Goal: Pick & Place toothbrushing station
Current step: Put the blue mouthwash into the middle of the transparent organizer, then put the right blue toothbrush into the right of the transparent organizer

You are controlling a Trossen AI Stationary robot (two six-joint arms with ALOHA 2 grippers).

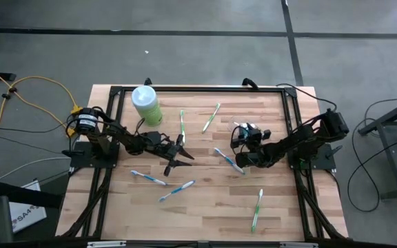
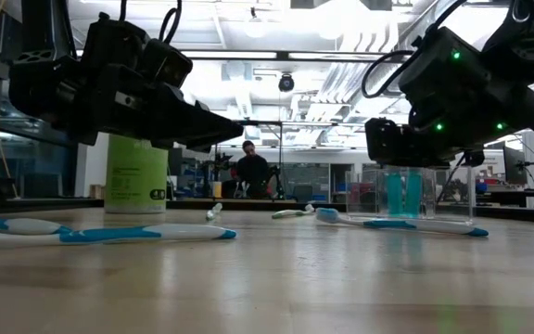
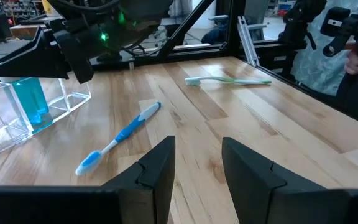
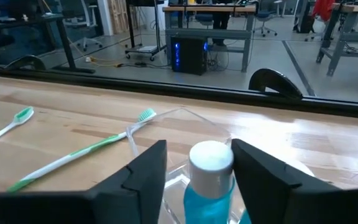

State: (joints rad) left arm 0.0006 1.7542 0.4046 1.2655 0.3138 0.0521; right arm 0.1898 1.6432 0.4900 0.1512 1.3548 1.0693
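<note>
Wooden slatted table (image 1: pixel 205 207) with a black frame (image 1: pixel 198 88) along its edges. Pale-green bottle (image 1: pixel 146 105) with white cap stands upright far-left on the table. Two green toothbrushes lie far-centre: one (image 1: pixel 182 122) just right of the bottle, one (image 1: pixel 211 117) angled beside it. A third green toothbrush (image 1: pixel 256 210) lies near-right. Blue toothbrushes: one (image 1: pixel 228 160) at centre-right, two near-left, (image 1: pixel 148 178) and (image 1: pixel 177 191), close together. Yellow cable (image 1: pixel 26 93) runs over the grey floor off the table's left. Low view: a person (image 2: pixel 251 170) in dark clothing far back in the room.
</note>
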